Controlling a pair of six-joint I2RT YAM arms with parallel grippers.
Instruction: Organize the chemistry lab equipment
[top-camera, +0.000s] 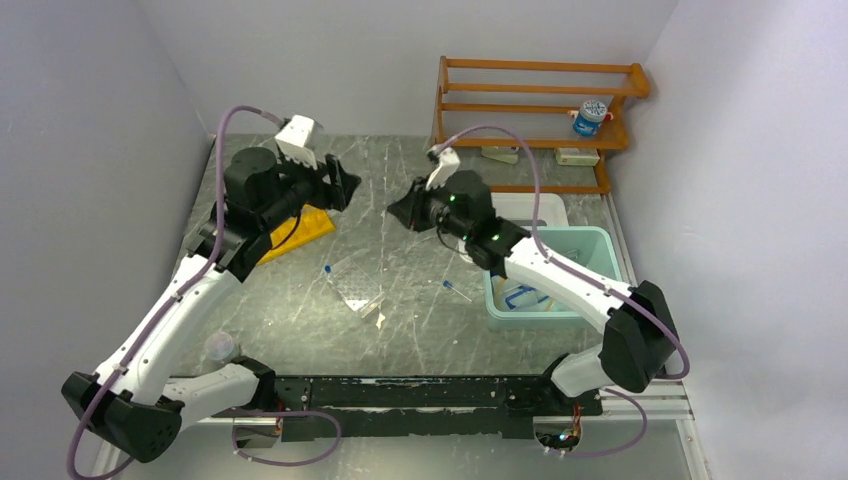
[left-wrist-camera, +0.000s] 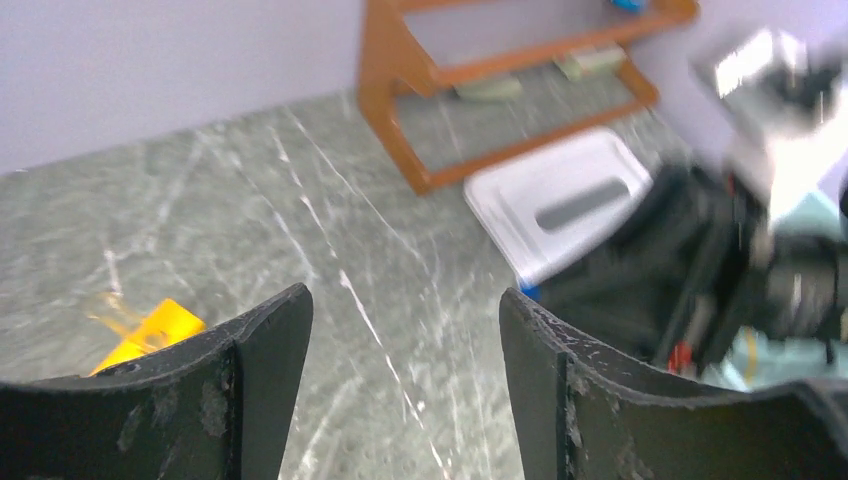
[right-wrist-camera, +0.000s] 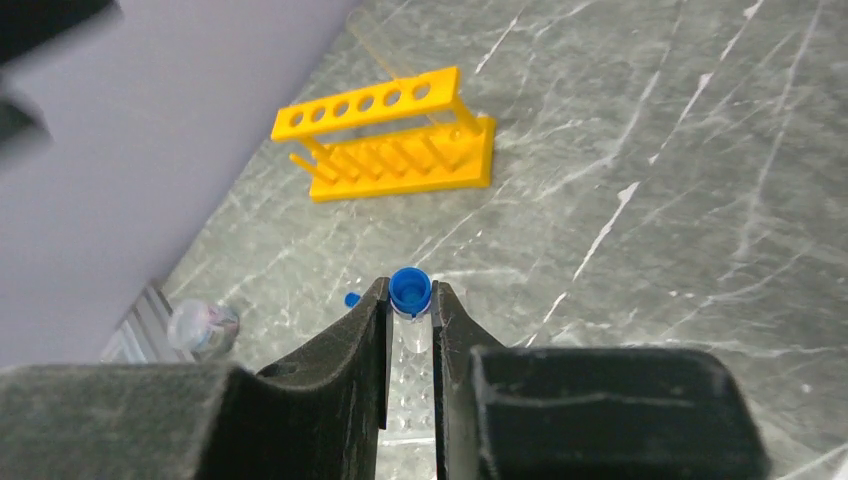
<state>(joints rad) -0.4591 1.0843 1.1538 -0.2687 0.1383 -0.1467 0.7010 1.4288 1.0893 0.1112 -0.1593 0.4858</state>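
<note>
My right gripper (right-wrist-camera: 410, 297) is shut on a tiny blue-capped tube (right-wrist-camera: 410, 288) and holds it up near the clear tray (right-wrist-camera: 410, 400). In the top view this gripper (top-camera: 404, 213) hovers over the middle of the table. The yellow holed rack (right-wrist-camera: 390, 135) stands beyond it, partly under my left arm in the top view (top-camera: 303, 231). My left gripper (left-wrist-camera: 405, 310) is open and empty, raised above the table near the rack (left-wrist-camera: 160, 330); in the top view it (top-camera: 345, 185) faces the right gripper. The clear tray (top-camera: 355, 285) lies mid-table with loose blue-capped tubes beside it (top-camera: 327, 270) and to its right (top-camera: 455, 290).
A pale teal tub (top-camera: 590, 240) at the right holds blue-framed goggles (top-camera: 525, 297), its white lid (top-camera: 530, 208) behind it. The orange shelf (top-camera: 540, 100) stands at the back right with a small bottle (top-camera: 590, 117). A small clear bottle (top-camera: 218, 347) lies near the left arm's base.
</note>
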